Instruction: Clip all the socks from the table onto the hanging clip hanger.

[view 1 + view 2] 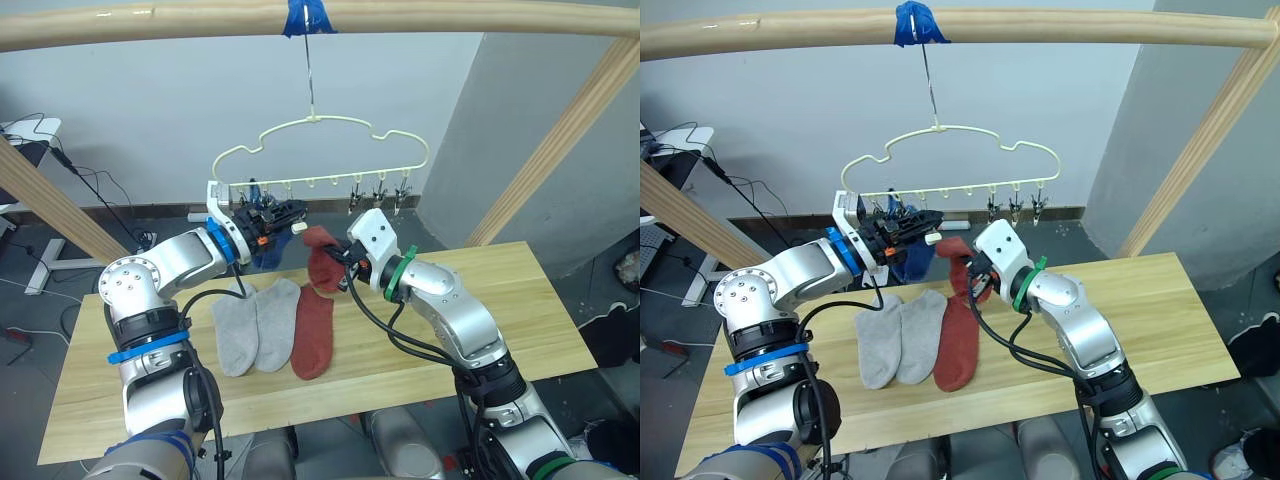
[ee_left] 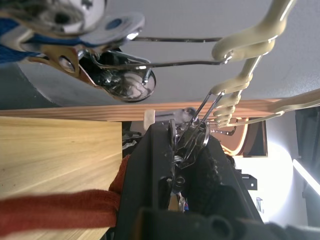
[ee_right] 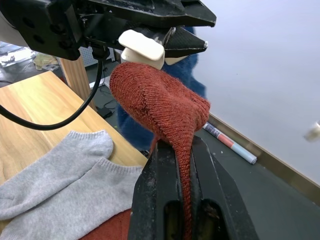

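My right gripper (image 3: 184, 150) pinches a red sock (image 3: 160, 102), lifting it toward a clip (image 2: 187, 142) my left gripper (image 2: 187, 165) squeezes open for it.

On the table (image 1: 520, 300) two socks (image 1: 255, 325) lie left of a third (image 1: 313, 333). The hanger (image 1: 320, 160) hangs above, behind them. My right gripper (image 3: 182, 165) lifts a fourth sock (image 3: 160, 102) just right of my left gripper (image 1: 290, 215), under the clips (image 1: 380, 195).

A lab or test room is showing: loose cables (image 1: 95, 190) are trailing behind the worktop (image 1: 520, 300), under a bare wooden pole frame (image 1: 450, 18).
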